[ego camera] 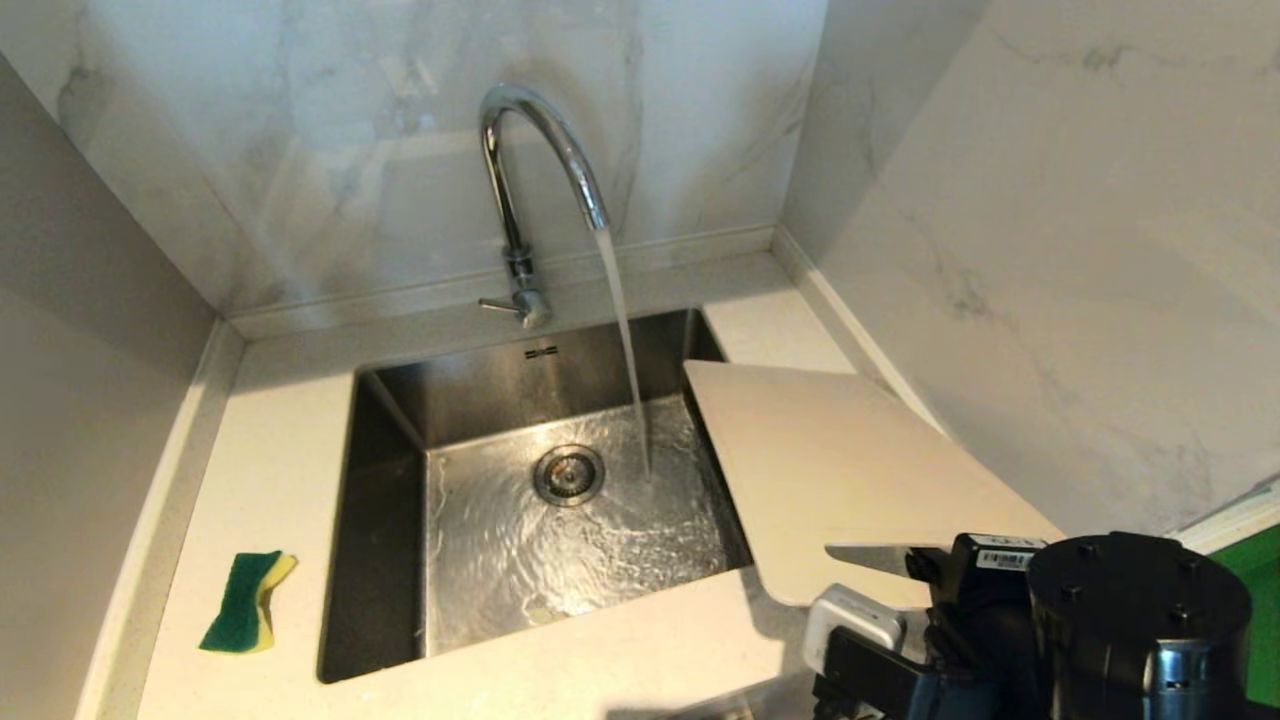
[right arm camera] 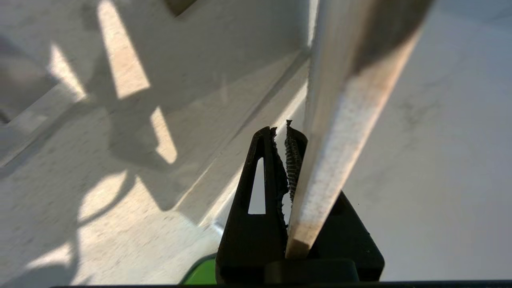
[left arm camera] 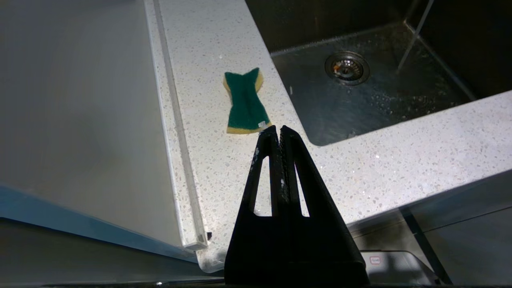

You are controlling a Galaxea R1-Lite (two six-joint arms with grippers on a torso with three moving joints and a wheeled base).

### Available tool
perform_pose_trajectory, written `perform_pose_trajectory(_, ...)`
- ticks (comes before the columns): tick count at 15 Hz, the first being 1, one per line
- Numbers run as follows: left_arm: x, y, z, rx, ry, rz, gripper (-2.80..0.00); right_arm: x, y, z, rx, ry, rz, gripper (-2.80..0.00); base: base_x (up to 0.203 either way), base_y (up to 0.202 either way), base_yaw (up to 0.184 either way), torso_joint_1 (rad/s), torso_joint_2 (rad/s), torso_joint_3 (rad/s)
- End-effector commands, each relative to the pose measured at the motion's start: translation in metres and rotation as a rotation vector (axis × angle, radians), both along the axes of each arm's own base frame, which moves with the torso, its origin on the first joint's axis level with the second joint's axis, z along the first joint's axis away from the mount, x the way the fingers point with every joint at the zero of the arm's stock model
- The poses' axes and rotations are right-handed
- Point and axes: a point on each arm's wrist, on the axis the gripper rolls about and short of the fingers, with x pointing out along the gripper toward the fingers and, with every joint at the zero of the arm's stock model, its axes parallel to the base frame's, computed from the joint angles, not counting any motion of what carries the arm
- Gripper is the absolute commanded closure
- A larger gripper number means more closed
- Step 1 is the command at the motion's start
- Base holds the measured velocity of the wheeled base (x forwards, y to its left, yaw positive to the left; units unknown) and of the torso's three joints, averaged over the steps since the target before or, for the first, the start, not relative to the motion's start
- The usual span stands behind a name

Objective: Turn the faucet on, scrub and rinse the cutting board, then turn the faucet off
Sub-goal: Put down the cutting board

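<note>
Head view: faucet running into sink; cutting board tilted over sink's right rim, near end at right end effector; sponge on surface, left.
Left wrist view: left end effector closed, empty, above surface near sponge.
Right wrist view: right end effector narrow, clamped on cutting board edge.

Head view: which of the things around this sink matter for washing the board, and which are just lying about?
In use:
faucet, running
cutting board, held by right gripper
sponge, on the counter
sink

Lying about:
nothing; left gripper idle
</note>
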Motion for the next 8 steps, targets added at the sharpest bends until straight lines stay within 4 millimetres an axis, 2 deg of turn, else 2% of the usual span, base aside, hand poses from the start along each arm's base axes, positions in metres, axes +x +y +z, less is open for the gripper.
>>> perform_pose_trajectory(1,0.0,0.0,0.0,0.0,0.0,0.001,0.0,-0.005,-0.004,-0.005,0.006,0.025,0.009,0.0,0.0,0.0,0.0,0.0,0.0,0.0)
perform_pose_trajectory(8,0.0,0.0,0.0,0.0,0.0,0.0,0.0,0.002,0.003,-0.015,-0.02,0.09,0.047,0.0,0.0,0.0,0.0,0.0,0.0,0.0)
